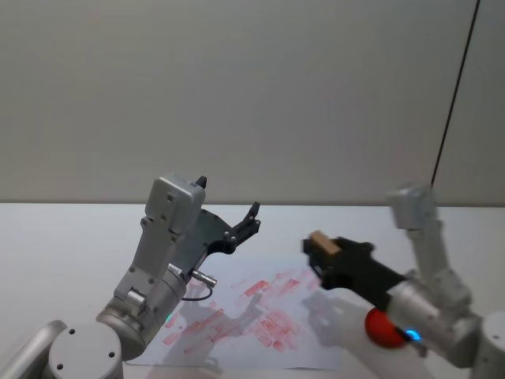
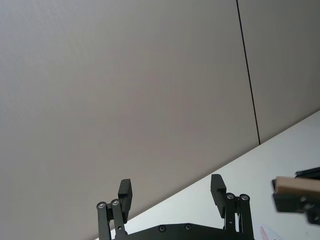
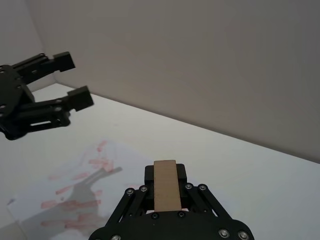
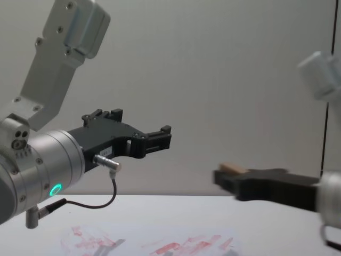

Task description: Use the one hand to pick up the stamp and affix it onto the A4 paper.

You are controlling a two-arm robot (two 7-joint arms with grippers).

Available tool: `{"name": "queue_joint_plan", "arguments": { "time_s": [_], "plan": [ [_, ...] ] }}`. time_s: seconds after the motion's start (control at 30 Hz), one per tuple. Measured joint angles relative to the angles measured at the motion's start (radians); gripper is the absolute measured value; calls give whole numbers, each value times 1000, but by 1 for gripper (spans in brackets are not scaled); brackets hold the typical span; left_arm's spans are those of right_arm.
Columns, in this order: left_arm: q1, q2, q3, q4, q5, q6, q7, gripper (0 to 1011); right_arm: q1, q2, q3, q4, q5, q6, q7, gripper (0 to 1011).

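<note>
One raised, forward-pointing hand [image 1: 317,251] grips the stamp [image 1: 321,240].

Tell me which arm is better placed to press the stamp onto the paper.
Right. The right gripper, jaws shut on the stamp, is raised near the paper; the left gripper hangs open, empty.

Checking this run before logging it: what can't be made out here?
Underside of the stamp: right wrist view, hidden by the right gripper whose jaws clamp it.
Near edge of the A4 paper: chest view, cut off at the bottom.
The red object: head view, partly behind the right arm, unidentifiable.
</note>
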Motion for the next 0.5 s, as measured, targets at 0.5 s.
{"name": "queue_joint_plan", "arguments": {
  "time_s": [0.5],
  "plan": [
    [0,0,0,0,0,0,0,1003,-148,161,85,-169,55,27,-62,219]
  ]
}}
